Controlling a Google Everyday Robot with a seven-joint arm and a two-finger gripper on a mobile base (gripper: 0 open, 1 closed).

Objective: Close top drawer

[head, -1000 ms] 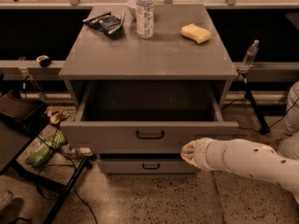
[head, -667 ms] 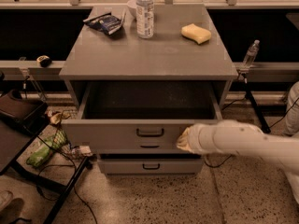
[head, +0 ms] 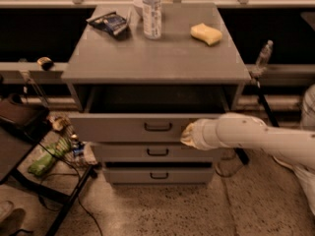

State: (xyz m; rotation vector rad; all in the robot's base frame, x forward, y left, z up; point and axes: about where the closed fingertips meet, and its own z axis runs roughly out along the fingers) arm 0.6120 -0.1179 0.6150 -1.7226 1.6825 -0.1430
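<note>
Top drawer part open; tool seemingly against its flat front.

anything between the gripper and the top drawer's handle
Nothing but bare grey drawer front, in the camera view. The gripper sits at the right part of the top drawer front, right of its black handle.

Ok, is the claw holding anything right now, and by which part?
It cannot be told. The claw is at the front panel of the top drawer, right of the handle and not on it. The drawer is partly open.
</note>
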